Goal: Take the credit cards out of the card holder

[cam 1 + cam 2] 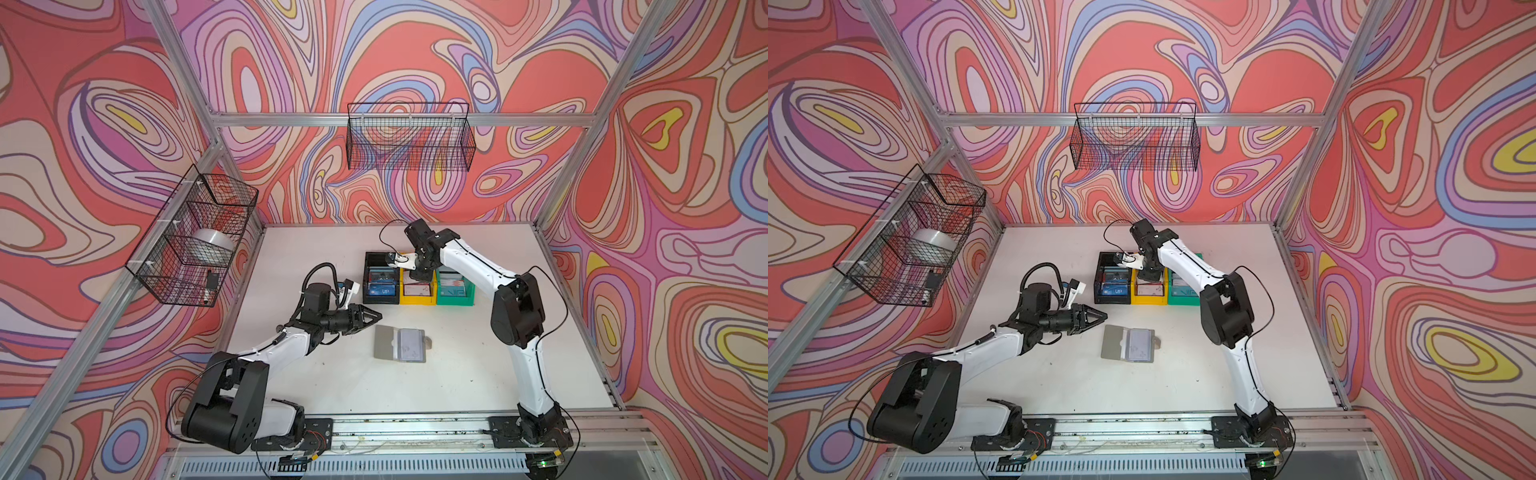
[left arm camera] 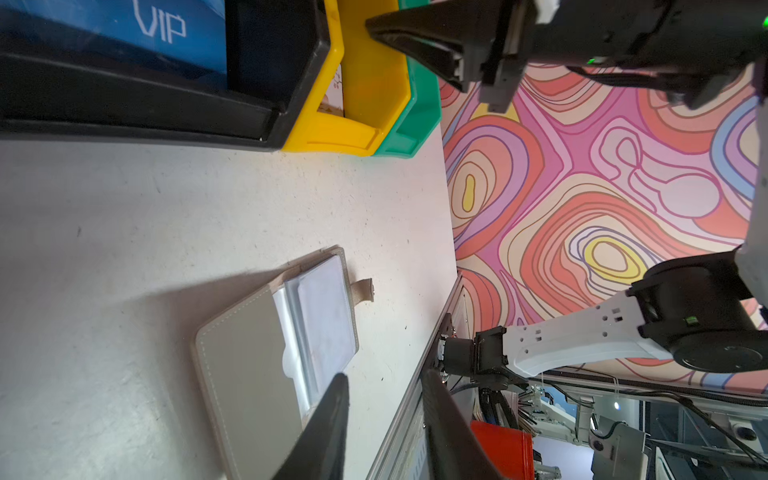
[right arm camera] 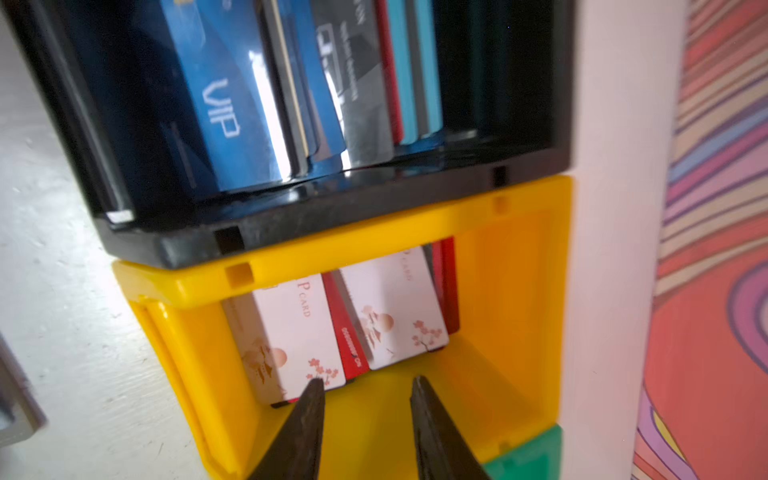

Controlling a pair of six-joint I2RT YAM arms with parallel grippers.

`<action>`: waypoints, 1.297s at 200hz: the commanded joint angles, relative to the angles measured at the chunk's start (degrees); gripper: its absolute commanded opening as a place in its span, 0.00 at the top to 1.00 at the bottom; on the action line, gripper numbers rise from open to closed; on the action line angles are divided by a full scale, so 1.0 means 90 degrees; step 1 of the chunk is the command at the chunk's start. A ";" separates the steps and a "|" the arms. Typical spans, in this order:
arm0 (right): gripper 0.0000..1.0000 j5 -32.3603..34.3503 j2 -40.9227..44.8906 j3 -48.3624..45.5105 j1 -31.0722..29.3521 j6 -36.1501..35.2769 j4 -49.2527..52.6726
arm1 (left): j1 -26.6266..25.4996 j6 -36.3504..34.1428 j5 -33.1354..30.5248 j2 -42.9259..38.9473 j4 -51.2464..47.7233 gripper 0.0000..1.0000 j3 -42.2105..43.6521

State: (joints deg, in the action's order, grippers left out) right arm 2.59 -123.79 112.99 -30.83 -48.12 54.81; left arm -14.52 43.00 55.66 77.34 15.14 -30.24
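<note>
Card holder (image 1: 386, 341) is lying open and flat on the table (image 1: 478, 374), just ahead of and below the left gripper (image 1: 376, 317) and well apart from the right gripper (image 3: 368, 380). One white credit card (image 1: 411, 345) is showing through the clear sleeve on the half carrying the snap tab (image 1: 428, 341). Whether more are sitting beneath it cannot be told.

The left jaws are standing slightly apart, holding nothing. The right gripper is hovering inside the yellow bin (image 3: 511, 291), jaws apart and empty, with two credit cards (image 3: 299, 332) leaning directly ahead of its tips.

The step in hand looks like dropping a card into that bin. To finish it well, the right jaws should be rising straight up, clearing the yellow rim and the black bin (image 3: 332, 224) beside them before swinging toward the holder. Bare table is lying open all around the holder, giving both jaws room. The left jaws may be needed to pin the grey cover so the sleeve is not sliding.
</note>
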 commanded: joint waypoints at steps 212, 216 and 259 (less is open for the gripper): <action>0.80 -0.3851 0.3783 -0.7484 -0.0352 0.7629 -0.4795 | -0.0925 0.0631 -0.0685 0.1244 0.0831 0.67 0.0737; 0.80 -0.3831 0.3714 -0.7465 -0.0346 0.7636 -0.4800 | -0.0931 0.0587 -0.0708 0.1233 0.0759 0.66 0.0725; 0.77 -0.3696 0.3241 -0.7223 -0.0347 0.7632 -0.4834 | -0.0931 0.0130 -0.1037 0.1166 -0.0080 0.67 0.0548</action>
State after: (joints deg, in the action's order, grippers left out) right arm -31.92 -93.23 46.04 -33.82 20.23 13.06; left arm -22.83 47.27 48.66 88.38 19.22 -24.05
